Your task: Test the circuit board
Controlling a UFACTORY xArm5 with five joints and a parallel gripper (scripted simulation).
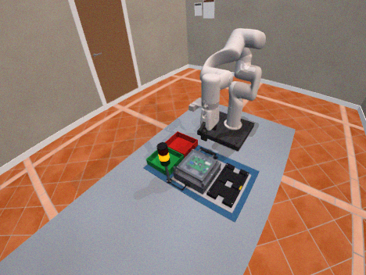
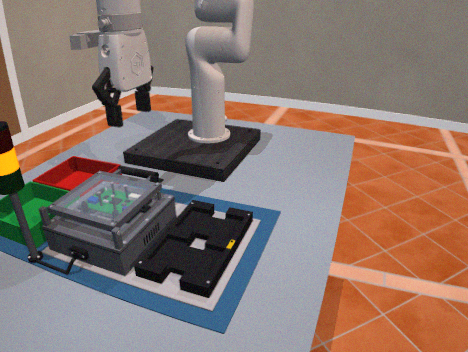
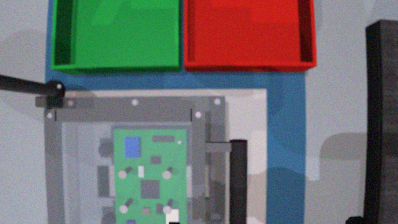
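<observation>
The green circuit board (image 1: 199, 165) (image 2: 112, 201) (image 3: 150, 165) lies flat, component side up, inside the grey tester (image 1: 189, 179) (image 2: 100, 247), under the clear lid (image 2: 75, 197) (image 3: 90, 114). The lid is down; whether the hook holds it cannot be made out. The board's white connector (image 3: 172, 216) is at the bottom of the wrist view. The signal light (image 1: 164, 157) (image 2: 8, 161) shows yellow. My gripper (image 1: 208, 132) (image 2: 129, 114) is open and empty, high above the table beside my base. The red bin (image 1: 181, 143) (image 2: 75, 174) (image 3: 245, 35) and green bin (image 1: 153, 161) (image 3: 125, 40) are empty.
The black tray (image 1: 219, 189) (image 2: 220, 227) beside the tester holds no board. A black bar (image 2: 140, 174) (image 3: 239, 185) stands out at the tester's side toward my base. The signal light's thin pole (image 2: 24, 215) rises near the tester and green bin.
</observation>
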